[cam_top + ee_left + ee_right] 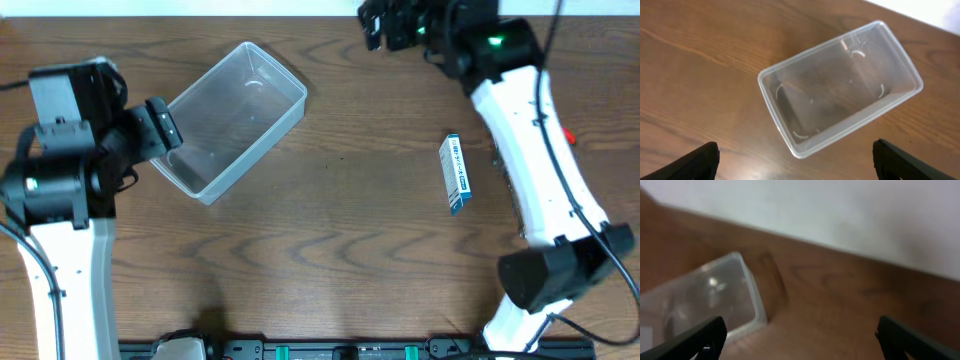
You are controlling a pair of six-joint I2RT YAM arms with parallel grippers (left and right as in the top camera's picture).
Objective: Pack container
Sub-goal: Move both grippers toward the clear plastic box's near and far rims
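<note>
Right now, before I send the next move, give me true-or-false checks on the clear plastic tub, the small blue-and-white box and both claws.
1. The clear rectangular plastic container is empty. True.
2. The small blue-and-white box lies inside the container. False: it lies on the brown wooden table, apart from the container, nearer the right arm.
3. The left claw is shut on the container's rim. False: it is open and grips nothing.
4. The right claw is open and empty. True.

dark wooden table point(330, 250) meeting a pale wall point(840, 215).
</note>
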